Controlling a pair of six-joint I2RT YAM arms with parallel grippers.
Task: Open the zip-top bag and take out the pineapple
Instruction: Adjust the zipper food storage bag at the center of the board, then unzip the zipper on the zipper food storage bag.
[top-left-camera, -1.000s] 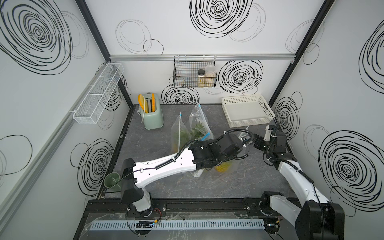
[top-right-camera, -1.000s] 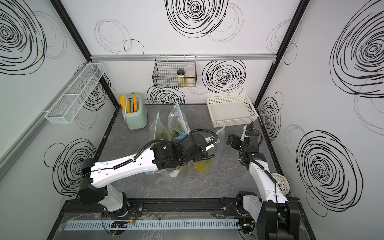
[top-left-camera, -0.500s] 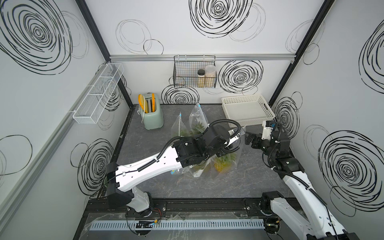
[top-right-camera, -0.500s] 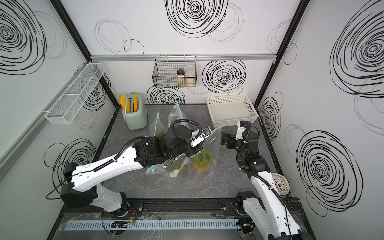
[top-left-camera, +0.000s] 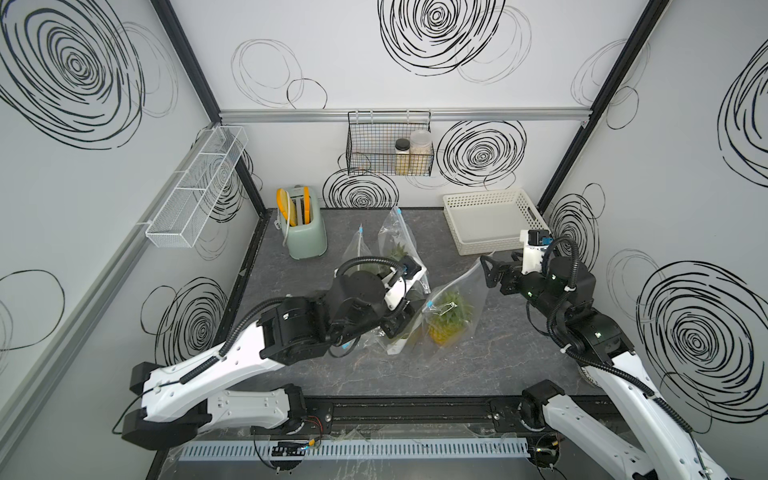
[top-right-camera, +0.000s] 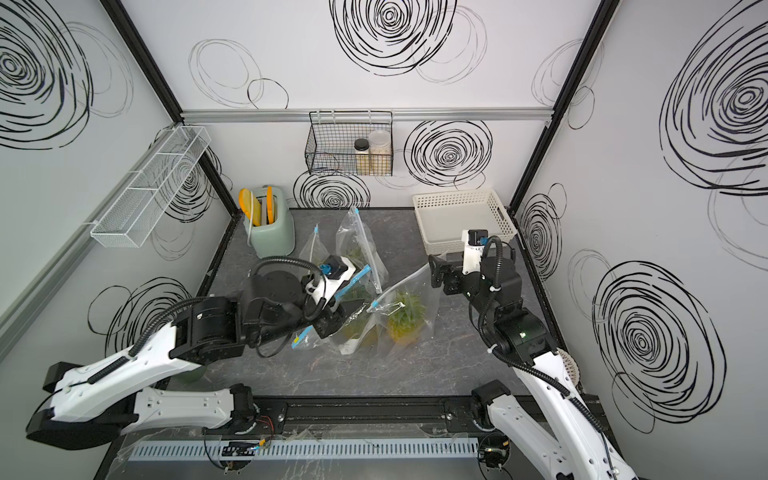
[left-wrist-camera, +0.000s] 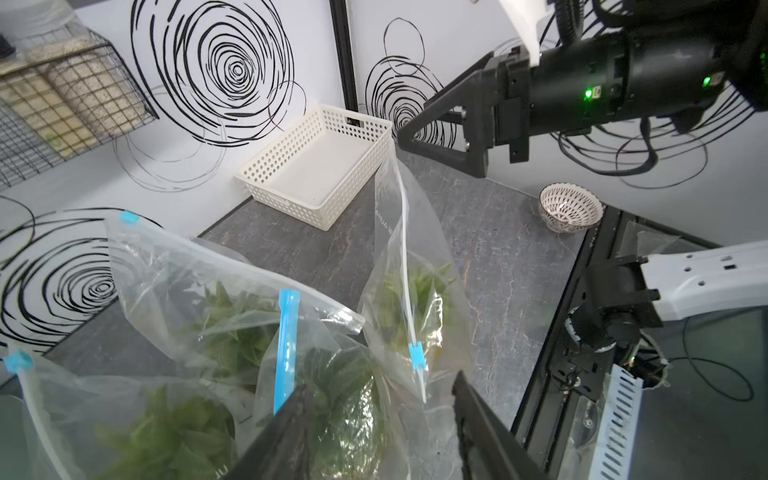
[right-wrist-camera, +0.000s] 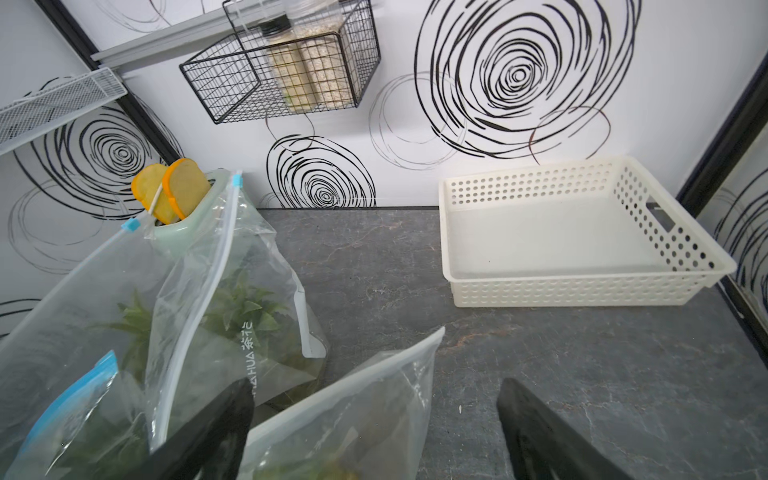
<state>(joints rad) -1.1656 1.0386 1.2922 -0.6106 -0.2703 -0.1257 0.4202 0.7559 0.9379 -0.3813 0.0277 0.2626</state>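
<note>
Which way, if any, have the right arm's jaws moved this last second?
Yes. The right gripper has moved to its left and nearer the white basket, now by that basket's near-left corner.

Bright, even light is flooding the white walls (top-left-camera: 540, 62), leaving soft shadows on the table (top-left-camera: 490, 365); wrist views are bowing at the edges, blurring the nearest bag (left-wrist-camera: 166, 436).

Left tool (left-wrist-camera: 380, 384): both fingers were cut off by the wrist view's lower edge. Right tool (right-wrist-camera: 374, 388): fingers were cropped likewise in its wrist view. Bowl (top-right-camera: 570, 365): lay mostly hidden behind the right arm (top-right-camera: 519, 332) in a top view; pineapple (top-left-camera: 446, 330) was blurred through the zip-top bag (top-left-camera: 469, 291).
</note>
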